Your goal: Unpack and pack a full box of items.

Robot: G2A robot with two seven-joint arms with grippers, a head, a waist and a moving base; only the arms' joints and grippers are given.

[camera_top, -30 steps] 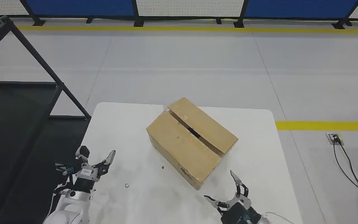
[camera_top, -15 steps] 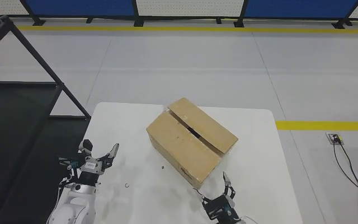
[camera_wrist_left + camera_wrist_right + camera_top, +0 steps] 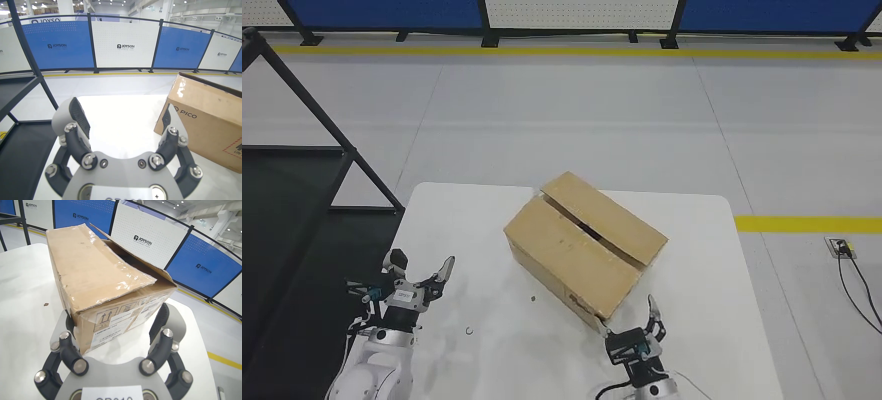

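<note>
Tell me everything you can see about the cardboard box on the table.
The cardboard box is brown, oblong and worn. It stands on the white table, turned at an angle to its edges. Its two top flaps are unsealed: one lies nearly flat, the other is lifted slightly, leaving a dark gap; the contents are hidden. Shiny clear tape runs along the flap edges. The end face bears labels and upright arrows. The open right gripper sits close at that end; contact cannot be told.

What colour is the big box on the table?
The box is plain brown cardboard, with shiny clear tape on top. The right wrist view shows it best.
</note>
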